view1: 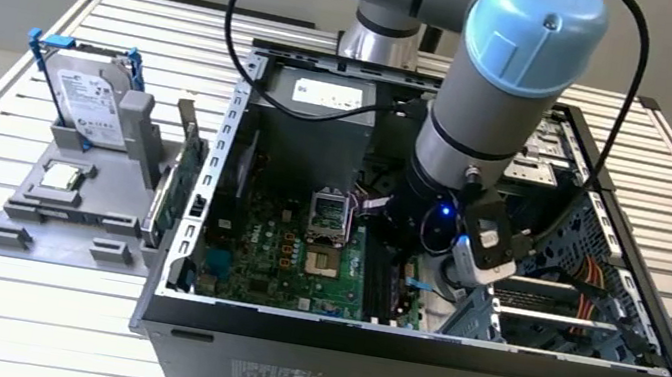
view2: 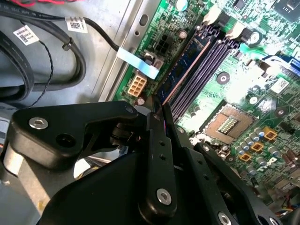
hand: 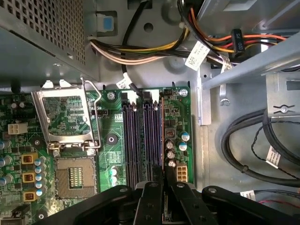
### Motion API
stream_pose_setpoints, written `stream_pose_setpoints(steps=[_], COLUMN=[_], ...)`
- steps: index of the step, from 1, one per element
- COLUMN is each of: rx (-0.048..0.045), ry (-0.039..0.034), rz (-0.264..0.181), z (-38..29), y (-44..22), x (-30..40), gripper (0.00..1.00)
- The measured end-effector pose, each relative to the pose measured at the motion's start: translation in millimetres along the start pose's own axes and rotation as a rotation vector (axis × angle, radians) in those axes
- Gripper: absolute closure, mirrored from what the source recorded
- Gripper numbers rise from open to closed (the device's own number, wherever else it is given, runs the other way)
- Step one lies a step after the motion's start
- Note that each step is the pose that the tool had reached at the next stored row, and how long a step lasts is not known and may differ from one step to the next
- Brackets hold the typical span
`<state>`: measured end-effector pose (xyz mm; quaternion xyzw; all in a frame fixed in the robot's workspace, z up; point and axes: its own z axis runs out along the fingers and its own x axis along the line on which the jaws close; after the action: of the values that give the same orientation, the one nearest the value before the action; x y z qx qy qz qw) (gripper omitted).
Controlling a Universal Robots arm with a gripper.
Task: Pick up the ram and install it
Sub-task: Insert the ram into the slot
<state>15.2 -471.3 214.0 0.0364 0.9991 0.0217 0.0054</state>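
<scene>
While the tool clamps the ram, stick stands in a slot at socket's 3 o'clock, exterior view (seating unclear)

The ram is a long, narrow dark-blue board stick. It stands on edge in the outermost of the motherboard's parallel slots. Its middle sits clamped between the fingertips of the gripper, and the rest runs out to both sides of the tool. Whether it is fully seated cannot be determined.
</scene>
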Motion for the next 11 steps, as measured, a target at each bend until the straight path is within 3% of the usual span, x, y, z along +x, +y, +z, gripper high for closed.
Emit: stream_pose_setpoints(steps=[11], rx=[-0.0003], ry=[0.0005], rz=[0.000], z=[0.0], y=[-2.6], x=[-0.6], gripper=[1.00])
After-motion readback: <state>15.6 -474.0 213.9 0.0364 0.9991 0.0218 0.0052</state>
